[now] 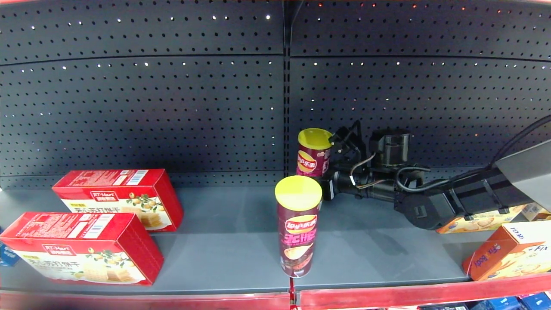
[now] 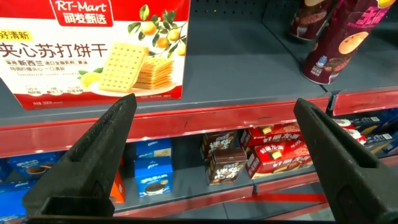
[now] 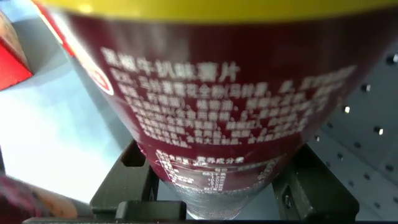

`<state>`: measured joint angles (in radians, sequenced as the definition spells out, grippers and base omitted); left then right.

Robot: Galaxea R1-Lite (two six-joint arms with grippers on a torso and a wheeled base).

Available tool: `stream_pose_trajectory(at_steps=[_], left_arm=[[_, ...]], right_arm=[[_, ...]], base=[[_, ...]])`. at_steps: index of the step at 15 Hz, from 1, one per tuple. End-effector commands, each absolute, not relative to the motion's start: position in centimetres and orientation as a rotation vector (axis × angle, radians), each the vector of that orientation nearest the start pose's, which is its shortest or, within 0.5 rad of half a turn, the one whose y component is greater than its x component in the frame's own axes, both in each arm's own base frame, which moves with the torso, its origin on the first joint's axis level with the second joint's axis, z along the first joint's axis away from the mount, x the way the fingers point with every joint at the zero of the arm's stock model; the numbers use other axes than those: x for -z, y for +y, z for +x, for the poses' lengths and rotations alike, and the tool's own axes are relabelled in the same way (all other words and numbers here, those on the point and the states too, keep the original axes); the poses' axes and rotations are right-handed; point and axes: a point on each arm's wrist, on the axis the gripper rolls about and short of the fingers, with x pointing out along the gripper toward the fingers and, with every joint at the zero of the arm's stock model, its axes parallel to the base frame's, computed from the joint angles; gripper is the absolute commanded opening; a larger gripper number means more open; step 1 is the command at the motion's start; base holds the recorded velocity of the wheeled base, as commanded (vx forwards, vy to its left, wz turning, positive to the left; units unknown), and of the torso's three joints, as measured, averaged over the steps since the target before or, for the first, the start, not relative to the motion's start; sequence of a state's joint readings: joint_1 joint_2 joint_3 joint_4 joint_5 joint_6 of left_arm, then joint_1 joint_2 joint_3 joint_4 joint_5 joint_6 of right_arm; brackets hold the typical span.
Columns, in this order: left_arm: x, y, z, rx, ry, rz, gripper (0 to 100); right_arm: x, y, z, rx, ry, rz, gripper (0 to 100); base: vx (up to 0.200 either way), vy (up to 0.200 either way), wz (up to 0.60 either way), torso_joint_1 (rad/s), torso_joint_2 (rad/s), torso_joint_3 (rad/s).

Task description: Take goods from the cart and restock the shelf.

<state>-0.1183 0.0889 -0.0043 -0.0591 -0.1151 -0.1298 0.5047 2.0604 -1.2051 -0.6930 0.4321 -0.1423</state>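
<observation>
Two maroon chip cans with yellow lids stand on the grey shelf (image 1: 228, 241). The front can (image 1: 298, 228) is near the shelf's front edge. The back can (image 1: 313, 153) is close to the pegboard wall, and my right gripper (image 1: 331, 165) is shut on it from the right side. In the right wrist view that can (image 3: 211, 93) sits between the black fingers (image 3: 127, 174) of the right gripper (image 3: 217, 180). My left gripper (image 2: 216, 102) hangs open in front of the shelf's red front rail (image 2: 186, 118), holding nothing. The front can (image 2: 339, 43) shows off to its side.
Two red biscuit boxes (image 1: 118, 196) (image 1: 77, 247) lie on the shelf's left part, one also close to the left gripper (image 2: 99, 50). Orange boxes (image 1: 512, 254) stand at the right end. The pegboard wall (image 1: 172, 107) closes the back. A lower shelf (image 2: 267, 155) holds several packs.
</observation>
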Motion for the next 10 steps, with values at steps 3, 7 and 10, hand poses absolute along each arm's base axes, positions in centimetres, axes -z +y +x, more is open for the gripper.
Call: stream_pose_trajectory(at_steps=[3,7,10], left_arm=[[-8.47,-0.07,-1.61,0.231,0.041,-0.131,100],[-8.47,-0.07,-1.61,0.231,0.041,-0.131,100],[-8.47,-0.07,-1.61,0.231,0.042,-0.134,100]], right_arm=[[-16.15,21.04,35.87,-0.949,0.108,-0.138,0],[-15.98,21.41,35.74,-0.958,0.110,-0.139,0],[-15.98,21.63,35.49,-0.966,0.112,-0.140,100]], base=[[0.000,0.000,0.00,0.000,0.00,0.000],[0.000,0.000,0.00,0.000,0.00,0.000],[0.000,0.000,0.00,0.000,0.00,0.000]])
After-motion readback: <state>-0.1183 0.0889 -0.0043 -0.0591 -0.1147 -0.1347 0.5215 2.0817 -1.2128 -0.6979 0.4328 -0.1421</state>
